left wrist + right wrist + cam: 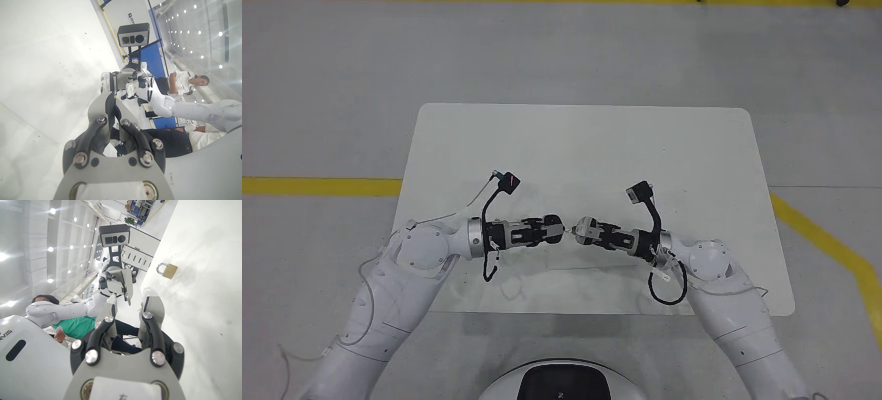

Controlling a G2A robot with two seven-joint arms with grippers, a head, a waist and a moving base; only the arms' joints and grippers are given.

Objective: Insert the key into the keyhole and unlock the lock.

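Over mid-table (692, 150): left gripper (561, 230) clamped on the key (128, 299), right gripper (580, 229) part open and empty, padlock (170, 271) flat on the table nearby. Grab the padlock body first and steady it, then line up slow.

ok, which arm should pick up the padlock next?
Left, probably, once the right gripper has taken the key. The right gripper is open and empty, and the padlock lies on the table ahead of it. The left gripper is shut on the key, so it is taken for now.
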